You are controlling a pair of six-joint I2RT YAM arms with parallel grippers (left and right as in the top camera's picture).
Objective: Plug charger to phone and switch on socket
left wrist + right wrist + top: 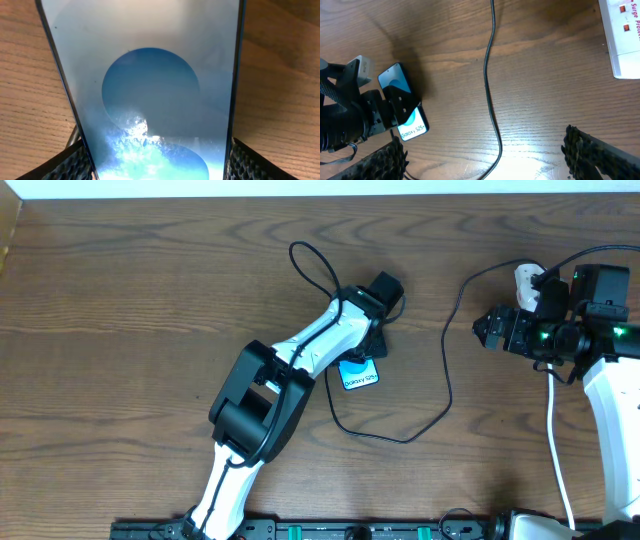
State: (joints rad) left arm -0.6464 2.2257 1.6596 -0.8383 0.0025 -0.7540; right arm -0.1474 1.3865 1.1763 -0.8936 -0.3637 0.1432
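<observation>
Pinching phone (160, 90) by long edges: left gripper (160, 161); well right of phone, right gripper (482, 150) spread wide, empty.

We see a brown tabletop of wood-grain laminate (120, 310) filling nearly every view, its dark streaks running lengthwise from left to right in the overhead view. Along the far edge runs a narrow pale white band (320, 187), and at the upper left corner the surface ends against a darker strip. Along the near edge lies a black rail (330, 530) with small green parts (300, 532) set into it. In the right wrist view, a bright patch of glare sits on the wood.
</observation>
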